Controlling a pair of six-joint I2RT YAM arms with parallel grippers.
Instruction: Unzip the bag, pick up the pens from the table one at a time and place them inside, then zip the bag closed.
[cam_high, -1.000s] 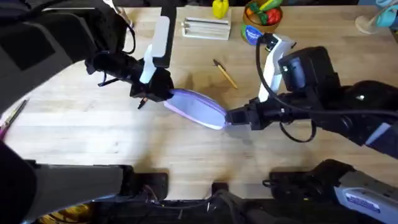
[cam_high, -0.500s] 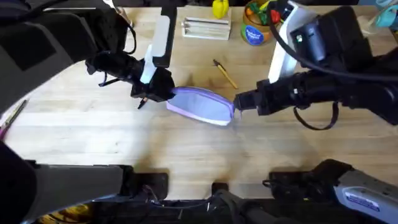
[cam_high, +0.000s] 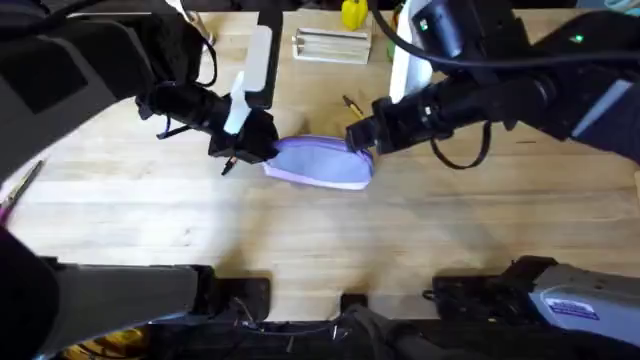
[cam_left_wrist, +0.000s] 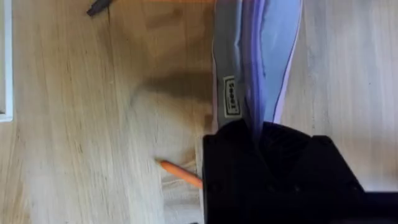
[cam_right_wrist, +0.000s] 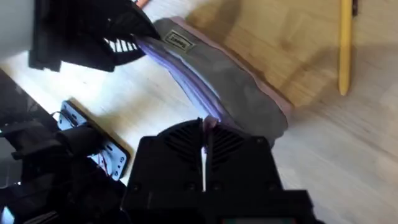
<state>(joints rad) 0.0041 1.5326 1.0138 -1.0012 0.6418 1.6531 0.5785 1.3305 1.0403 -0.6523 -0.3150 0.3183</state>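
The lavender bag lies on the table between my two grippers. At the pouch's left end my left gripper is shut on the fabric; the left wrist view shows the bag running into its black fingers. My right gripper is shut on the bag's right end, at the zip line. A yellow pen lies just behind the pouch, partly under the right arm, and reappears as the yellow pen. The orange pen lies beside the left gripper, mostly hidden below it.
A white tray of pale sticks and a yellow item stand at the back edge. A thin stick lies at the far left. Bare wood spreads in front of the bag.
My right gripper has swung from the bag's near right side up and leftward, carrying the bag's right end with it. The left gripper has held still.
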